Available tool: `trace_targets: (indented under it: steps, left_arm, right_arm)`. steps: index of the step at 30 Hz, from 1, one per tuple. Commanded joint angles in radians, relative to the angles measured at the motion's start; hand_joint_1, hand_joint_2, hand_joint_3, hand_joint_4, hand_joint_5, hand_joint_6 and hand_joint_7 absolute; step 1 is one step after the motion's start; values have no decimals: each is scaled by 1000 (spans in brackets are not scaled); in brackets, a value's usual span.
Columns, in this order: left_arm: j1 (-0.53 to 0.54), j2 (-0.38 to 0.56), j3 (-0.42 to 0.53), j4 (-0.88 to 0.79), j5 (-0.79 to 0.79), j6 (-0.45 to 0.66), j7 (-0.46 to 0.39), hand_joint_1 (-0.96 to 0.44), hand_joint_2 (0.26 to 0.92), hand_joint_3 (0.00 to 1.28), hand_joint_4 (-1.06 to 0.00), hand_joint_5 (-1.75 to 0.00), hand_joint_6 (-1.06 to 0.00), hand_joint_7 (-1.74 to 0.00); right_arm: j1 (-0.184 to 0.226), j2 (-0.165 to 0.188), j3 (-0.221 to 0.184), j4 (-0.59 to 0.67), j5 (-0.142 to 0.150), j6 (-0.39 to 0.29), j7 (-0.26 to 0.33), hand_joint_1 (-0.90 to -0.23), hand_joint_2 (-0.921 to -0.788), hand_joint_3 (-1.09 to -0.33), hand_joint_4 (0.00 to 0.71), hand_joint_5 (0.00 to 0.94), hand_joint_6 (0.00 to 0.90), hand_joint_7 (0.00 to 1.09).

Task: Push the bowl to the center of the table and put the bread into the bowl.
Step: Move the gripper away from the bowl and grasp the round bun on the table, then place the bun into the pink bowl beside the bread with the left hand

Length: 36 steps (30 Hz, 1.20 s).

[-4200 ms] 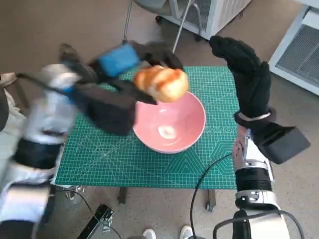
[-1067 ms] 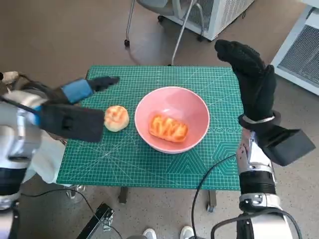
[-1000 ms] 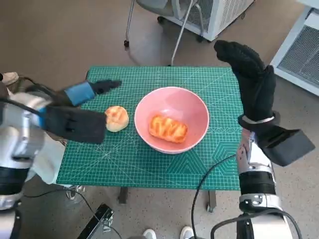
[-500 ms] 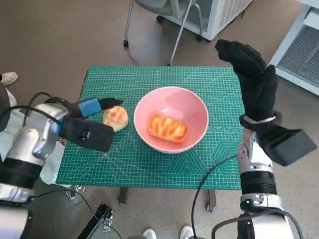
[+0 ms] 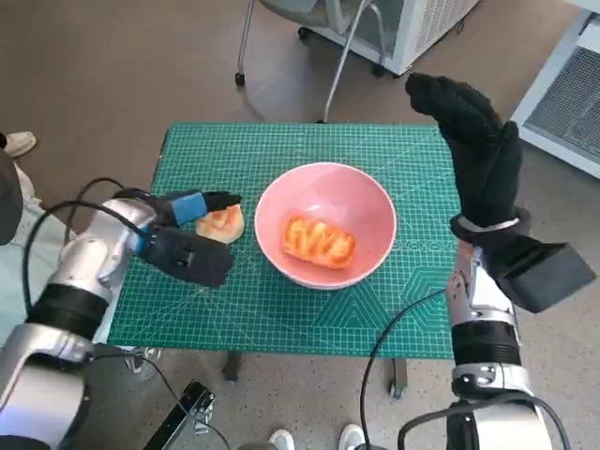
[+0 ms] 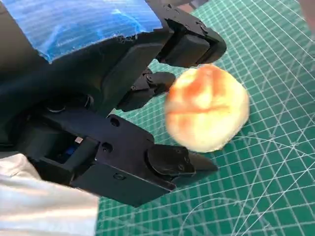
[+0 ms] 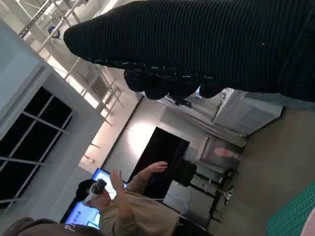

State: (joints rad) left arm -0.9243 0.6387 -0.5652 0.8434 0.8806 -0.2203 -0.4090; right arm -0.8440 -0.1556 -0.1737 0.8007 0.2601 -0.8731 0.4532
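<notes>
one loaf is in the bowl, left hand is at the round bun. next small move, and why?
Probably close the left hand on the round bun. In the left wrist view its fingers sit on either side of the bun, which still lies on the green mat beside the pink bowl, and no firm grip shows. The bowl already sits about mid-table, so only then lift and carry it over.

Pink bowl (image 5: 359, 211), golden bread (image 5: 319, 241), green gridded mat (image 5: 281, 309), seemingly.
</notes>
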Motion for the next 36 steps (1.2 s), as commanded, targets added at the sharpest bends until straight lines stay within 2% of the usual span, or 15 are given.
trace_targets:
  steps: [1, 10, 11, 12, 13, 14, 15, 18, 21, 27, 36]
  left_arm:
    - [-28, -37, -33, 95, 23, -27, 75, 33, 741, 269, -333, -24, -423, -32]
    - [-71, -106, -82, 259, 40, -78, 237, 52, 879, 128, -552, -22, -701, -104]
    - [-74, -111, -86, 271, 40, -82, 252, -92, 894, 158, -627, -55, -637, -564]
    - [-78, -116, -90, 282, 40, -89, 270, -184, 904, 189, -673, -80, -582, -874]
    - [-81, -118, -93, 292, 39, -95, 284, -147, 907, 189, -631, -349, -580, -936]
    - [-83, -120, -94, 300, 37, -102, 299, -94, 912, 200, -560, -749, -565, -1038]
    - [-86, -122, -96, 308, 36, -108, 310, -59, 915, 196, -537, -1016, -567, -1061]
    - [-100, -126, -96, 336, 27, -119, 338, -18, 919, 173, -531, -1318, -589, -1065]
    - [-116, -123, -94, 352, 20, -125, 351, -5, 920, 151, -523, -1402, -627, -1058]
    - [-180, -85, -44, 338, -30, -128, 318, 0, 920, 137, -506, -1433, -666, -1053]
    - [-271, -9, 74, 205, -125, -123, 258, 0, 907, 128, -526, -1378, -716, -1044]
  right_arm:
    - [15, -6, 0, 5, -12, 3, -2, -573, -921, -707, 349, 0, 29, 820]
    - [13, -1, 1, 12, -16, -2, -6, -574, -921, -705, 350, 0, 28, 824]
    - [13, -1, 2, 12, -17, -2, -7, -575, -921, -703, 349, 0, 28, 824]
    - [13, 0, 2, 13, -18, -3, -8, -576, -921, -702, 349, 0, 28, 824]
    - [13, 1, 2, 14, -19, -3, -8, -576, -921, -702, 349, 0, 28, 824]
    - [14, 1, 2, 14, -18, -3, -7, -576, -921, -701, 350, 0, 28, 824]
    - [14, 2, 2, 14, -18, -3, -7, -576, -921, -700, 351, 1, 27, 825]
    - [15, 2, 1, 12, -16, -2, -3, -576, -921, -698, 353, 2, 27, 825]
    - [17, 1, 0, 10, -16, -2, -3, -572, -921, -698, 355, 3, 26, 826]
    - [24, -8, -2, 2, -16, -1, -1, -562, -921, -703, 355, 3, 25, 826]
    - [33, -8, -2, -11, -21, 1, -10, -559, -921, -707, 354, 2, 23, 829]
